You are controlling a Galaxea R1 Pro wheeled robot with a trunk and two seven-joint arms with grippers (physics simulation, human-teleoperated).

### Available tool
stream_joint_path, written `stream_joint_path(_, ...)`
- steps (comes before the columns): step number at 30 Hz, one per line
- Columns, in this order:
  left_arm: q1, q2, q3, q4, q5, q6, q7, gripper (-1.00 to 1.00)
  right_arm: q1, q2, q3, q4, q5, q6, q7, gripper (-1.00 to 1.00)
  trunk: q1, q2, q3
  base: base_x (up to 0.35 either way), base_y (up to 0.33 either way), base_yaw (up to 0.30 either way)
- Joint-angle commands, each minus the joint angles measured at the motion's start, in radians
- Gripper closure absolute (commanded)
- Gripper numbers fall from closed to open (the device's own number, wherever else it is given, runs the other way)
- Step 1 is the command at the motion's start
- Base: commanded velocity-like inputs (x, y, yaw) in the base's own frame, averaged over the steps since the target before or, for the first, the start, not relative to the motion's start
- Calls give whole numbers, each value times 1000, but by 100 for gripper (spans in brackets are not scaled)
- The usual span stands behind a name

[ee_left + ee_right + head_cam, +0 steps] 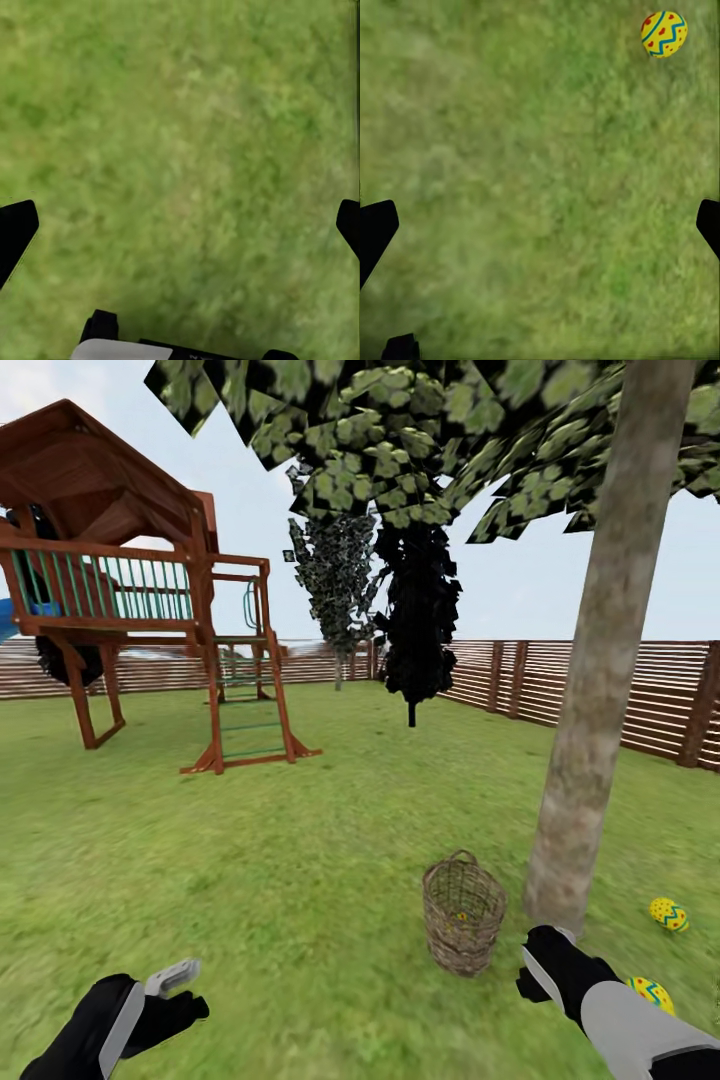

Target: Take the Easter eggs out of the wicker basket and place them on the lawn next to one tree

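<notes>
wicker basket (463, 913) rough woven cane; tree (600, 660) trunk matt mottled bark; fence (600, 685) slatted wood; eggs (668, 913) smooth painted.

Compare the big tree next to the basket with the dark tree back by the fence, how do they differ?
The near tree has a thick, pale mottled trunk leaning slightly; the dark tree has a thin straight trunk. The near tree's canopy is broad, light green; the dark tree's foliage is narrow, columnar, nearly black. Both stand on the lawn.
</notes>
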Motion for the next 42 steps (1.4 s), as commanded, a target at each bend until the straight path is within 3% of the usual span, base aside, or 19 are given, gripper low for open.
stream_joint_path(1, 0, 0, 2, -1, 0, 5, -4, -100, -1, 0, 6, -1, -8, 5, -6, -100, 1, -1, -1, 253, 253, -291)
stream_joint_path(15, 0, -4, 2, -1, 0, 3, -4, -100, -1, -1, 6, -1, -8, 5, -6, -100, 1, -1, 6, 265, 232, -260)
stream_joint_path(36, 0, -4, 2, 0, 1, 3, -4, -100, -1, -5, 3, 2, -10, 4, -4, -100, 1, -1, 6, 291, 161, -9)
stream_joint_path(38, 0, -3, 2, -1, 1, 3, -4, -100, -1, -16, 3, 2, -9, 5, -2, -100, 1, -1, 6, 269, 230, 0)
stream_joint_path(40, 0, -4, 2, -1, 0, 3, -4, -100, -1, -53, 4, 1, -10, 6, 1, -100, 1, -1, 6, 279, 213, 0)
stream_joint_path(42, 0, -4, 2, 0, -1, 3, -4, -100, -1, -67, 6, 2, -9, 7, 1, -100, 1, -1, 6, 282, 204, 0)
